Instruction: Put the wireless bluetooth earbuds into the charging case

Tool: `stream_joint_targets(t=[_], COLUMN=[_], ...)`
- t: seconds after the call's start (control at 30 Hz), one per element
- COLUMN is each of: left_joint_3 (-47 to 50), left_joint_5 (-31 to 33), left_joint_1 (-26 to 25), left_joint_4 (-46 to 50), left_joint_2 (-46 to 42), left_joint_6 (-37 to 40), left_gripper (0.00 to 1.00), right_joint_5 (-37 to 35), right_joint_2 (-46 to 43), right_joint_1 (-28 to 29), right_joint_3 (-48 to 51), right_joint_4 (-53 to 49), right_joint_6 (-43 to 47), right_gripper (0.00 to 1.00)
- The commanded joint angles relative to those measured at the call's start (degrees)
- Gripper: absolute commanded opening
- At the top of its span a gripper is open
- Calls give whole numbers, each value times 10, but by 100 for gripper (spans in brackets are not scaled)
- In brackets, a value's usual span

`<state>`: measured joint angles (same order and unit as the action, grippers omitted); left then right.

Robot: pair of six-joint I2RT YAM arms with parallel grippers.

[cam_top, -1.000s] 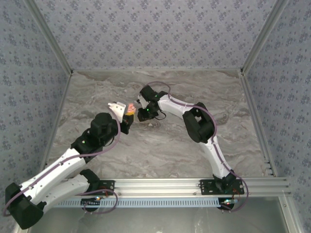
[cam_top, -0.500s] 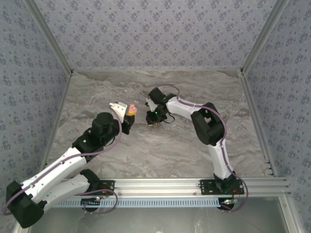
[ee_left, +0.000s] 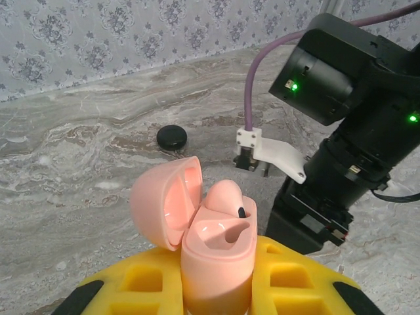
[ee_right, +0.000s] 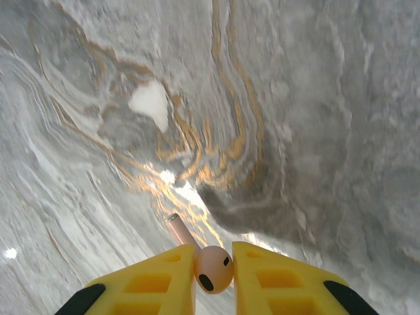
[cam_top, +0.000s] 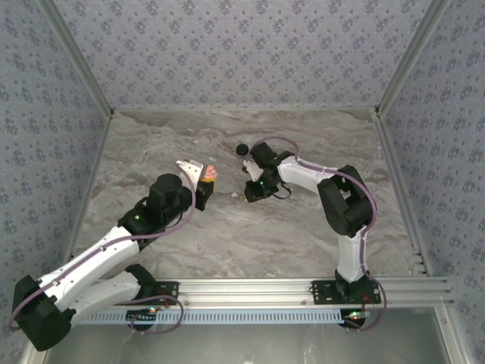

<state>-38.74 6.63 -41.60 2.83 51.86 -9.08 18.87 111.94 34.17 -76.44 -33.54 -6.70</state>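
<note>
Got the left gripper [ee_left: 216,292] clamped tight on the pink charging case [ee_left: 218,252], lid flipped open, with one earbud [ee_left: 223,195] sitting inside. Over to its right, a bit apart, seeing the right gripper [ee_right: 213,281] pinched shut on the other earbud [ee_right: 211,266], stem poking out, over the marble table [ee_right: 295,98].

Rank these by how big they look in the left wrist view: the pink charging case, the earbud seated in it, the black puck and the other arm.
1. right arm
2. charging case
3. seated earbud
4. black puck
The puck lies farther from the camera than the earbud, so its last place is unsure.
</note>
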Motion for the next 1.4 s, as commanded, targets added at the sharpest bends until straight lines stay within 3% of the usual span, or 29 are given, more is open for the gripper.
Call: stream_joint_targets(t=[0.0,0.57,1.07,1.23,1.37], left_joint_3=[-27,-24,-27,-27,-27], left_joint_5=[-12,-4,-7,-8,-12], left_joint_1=[1,1,1,1,0], left_joint_4=[-25,-28,-28,-28,-29], left_joint_2=[3,-1,2,3,5], left_joint_6=[-7,-1,-1,-2,-4], left_gripper=[17,17,17,17,18], right_joint_5=[-1,-54,-66,-48,-41], right_joint_2=[-21,17,-40,-76,-82], right_joint_1=[-7,-9,-9,-7,-5], right_joint_3=[12,-19,-5,19,37], right_joint_4=[-35,-77,-78,-73,-71], right_joint_6=[32,37,28,33,37], right_gripper=[20,22,43,43,32])
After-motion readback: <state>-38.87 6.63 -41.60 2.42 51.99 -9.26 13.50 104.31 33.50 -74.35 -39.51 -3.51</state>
